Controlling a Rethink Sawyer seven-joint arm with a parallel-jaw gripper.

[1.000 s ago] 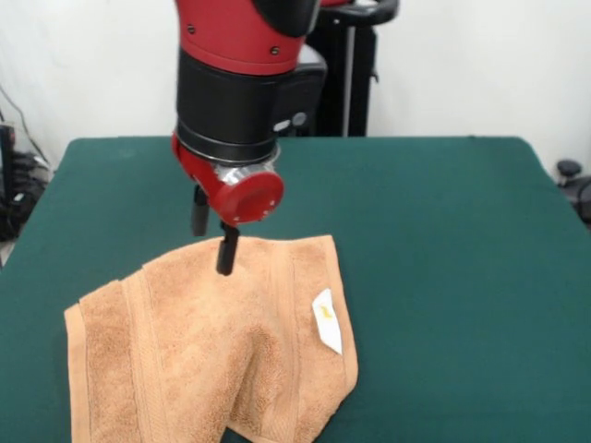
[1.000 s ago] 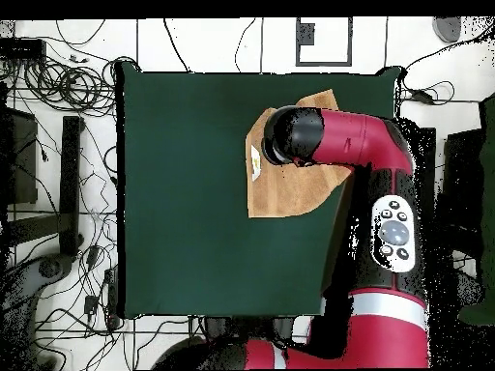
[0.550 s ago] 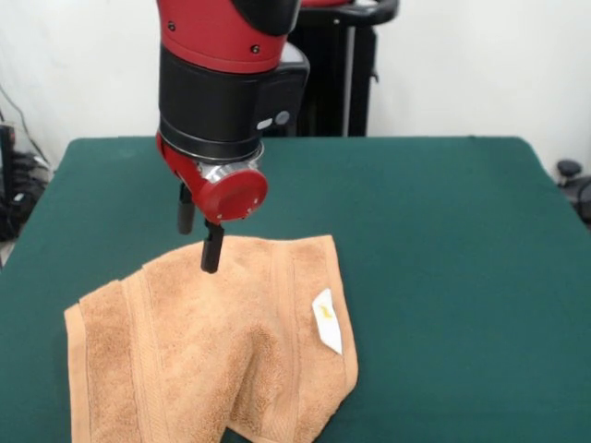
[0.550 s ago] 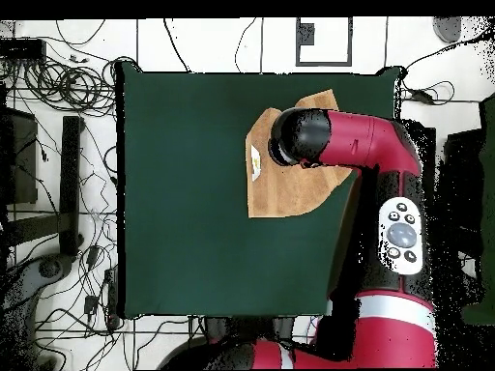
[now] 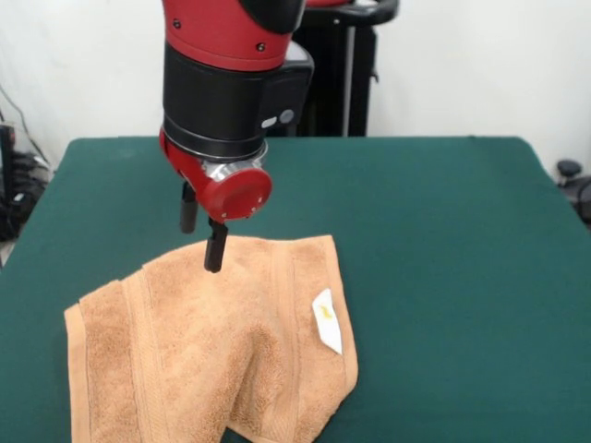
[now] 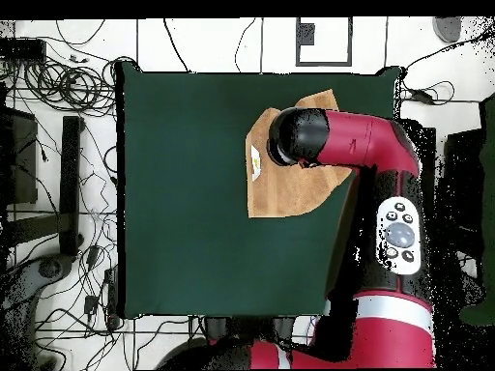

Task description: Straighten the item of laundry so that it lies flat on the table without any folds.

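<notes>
The towel (image 5: pixel 212 346) lies rumpled on the green table (image 5: pixel 443 240), orange-tan terry cloth down near the front edge in the front view, and it is anything but flat. A deep crease runs through its middle, the lower right part curls under itself, and the woven border bands bend along with the folds. The small white label (image 5: pixel 327 319) sits on the right-hand side of the cloth, tilted, with a yellow mark on it.

Above the towel's far edge hangs the gripper (image 5: pixel 201 240), its two black fingers (image 5: pixel 215 249) pointing straight down with a clear gap between them, nothing held. The nearer finger's tip shows just below the cloth's upper edge, though it hangs well above the cloth; the other shows against the bare green behind it.

From overhead, the towel (image 6: pixel 285 184) is close to the table's right edge, toward the top corner, and the red arm (image 6: pixel 363 145) reaches across it, its black wrist covering the towel's upper part
</notes>
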